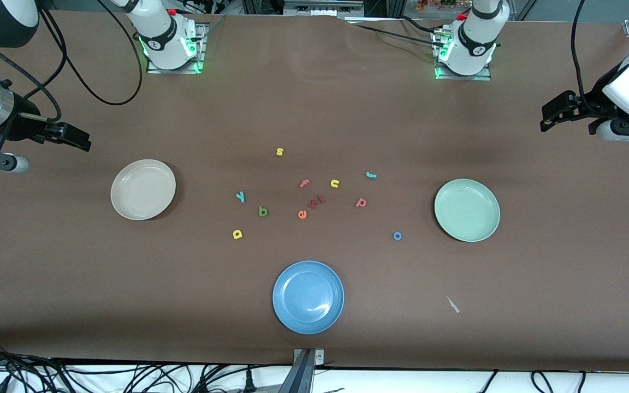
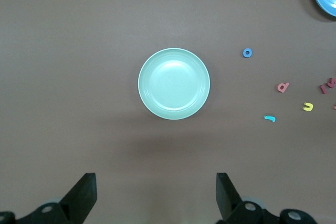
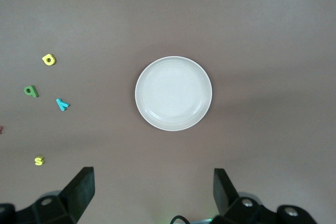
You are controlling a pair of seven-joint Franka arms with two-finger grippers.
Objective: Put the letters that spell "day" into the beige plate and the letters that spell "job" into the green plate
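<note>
The empty beige plate (image 1: 143,189) (image 3: 173,93) lies toward the right arm's end, the empty green plate (image 1: 467,210) (image 2: 174,83) toward the left arm's end. Between them on the table lie the yellow a (image 1: 237,234) (image 3: 49,60), green b (image 1: 262,210) (image 3: 31,91), cyan y (image 1: 240,196) (image 3: 62,104), teal j (image 1: 371,175) (image 2: 270,118), blue o (image 1: 397,236) (image 2: 247,52) and pinkish-red d (image 1: 361,202) (image 2: 283,87). My right gripper (image 1: 81,142) (image 3: 154,187) hangs open and holds nothing, up beside the beige plate. My left gripper (image 1: 547,121) (image 2: 156,190) hangs open, equally bare, beside the green plate.
A blue plate (image 1: 308,296) sits nearest the front camera. A yellow s (image 1: 279,151), pink f (image 1: 304,183), yellow n (image 1: 334,183), orange e (image 1: 302,214) and red letters (image 1: 317,201) lie among the others. A small white scrap (image 1: 452,304) lies near the front edge.
</note>
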